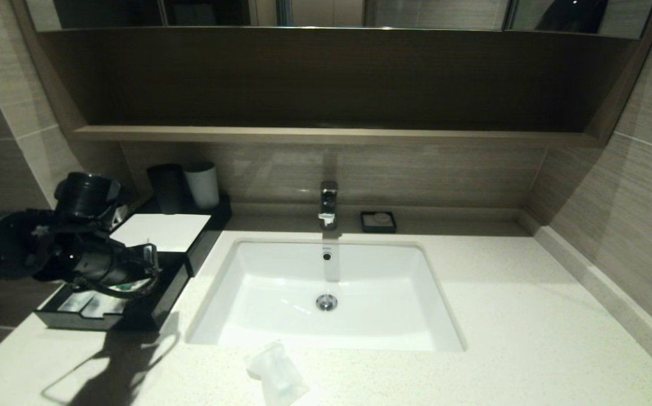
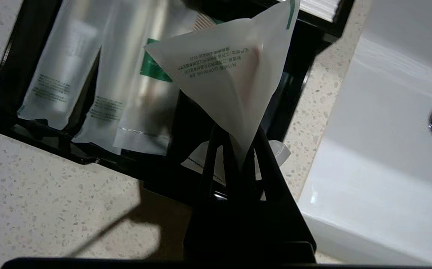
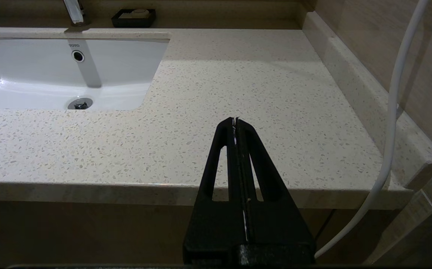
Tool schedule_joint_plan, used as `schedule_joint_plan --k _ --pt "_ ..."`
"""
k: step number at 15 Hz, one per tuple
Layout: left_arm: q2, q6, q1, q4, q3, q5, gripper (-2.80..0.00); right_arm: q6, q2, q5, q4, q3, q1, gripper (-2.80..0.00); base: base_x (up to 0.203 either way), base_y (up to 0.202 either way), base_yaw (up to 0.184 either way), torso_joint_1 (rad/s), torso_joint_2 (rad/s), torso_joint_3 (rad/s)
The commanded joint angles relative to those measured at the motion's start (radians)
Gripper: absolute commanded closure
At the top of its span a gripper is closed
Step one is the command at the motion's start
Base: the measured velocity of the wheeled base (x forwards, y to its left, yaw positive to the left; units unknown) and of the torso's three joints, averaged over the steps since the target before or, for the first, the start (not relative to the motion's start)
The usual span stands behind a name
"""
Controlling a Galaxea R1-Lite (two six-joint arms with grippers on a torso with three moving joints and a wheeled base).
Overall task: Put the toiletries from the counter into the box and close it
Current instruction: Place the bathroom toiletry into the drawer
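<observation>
drawer [image 1: 106, 307]: the left arm covers much of its inside in the head view
left gripper [image 2: 238, 149]: fingertips buried behind the held packet [image 2: 223, 74]
packet print: too small to read
drawer's far end: hidden beyond the packet past the fingers
white cable [image 3: 391, 112]: cut off by picture's top edge

Tight over the drawer, open right of the basin

Under the left gripper [image 2: 238, 149], clamped on a flat packet [image 2: 223, 71], other packets [image 2: 100, 86] fill the box [image 1: 151, 307]; ahead of the pressed-together right gripper [image 3: 235, 121], bare counter [image 3: 246, 86].
</observation>
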Motion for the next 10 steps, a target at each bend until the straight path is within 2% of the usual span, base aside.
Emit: schedule_joint_plan --k 1,6,10 --pt "0.042 0.003 0.044 0.001 -0.023 0.002 0.0 0.001 0.0 0.0 0.0 0.002 0.0 0.0 0.0 0.0 0.0 0.0 0.0 0.0" --pt "0.099 0.004 0.094 0.001 -0.064 0.0 0.0 -0.001 0.0 0.0 0.0 0.002 0.0 0.0 0.0 0.0 0.0 0.0 0.0 0.0" --pt "0.12 -0.003 0.097 0.007 -0.084 -0.001 0.0 -0.001 0.0 0.0 0.0 0.002 0.0 0.0 0.0 0.0 0.0 0.0 0.0 0.0"
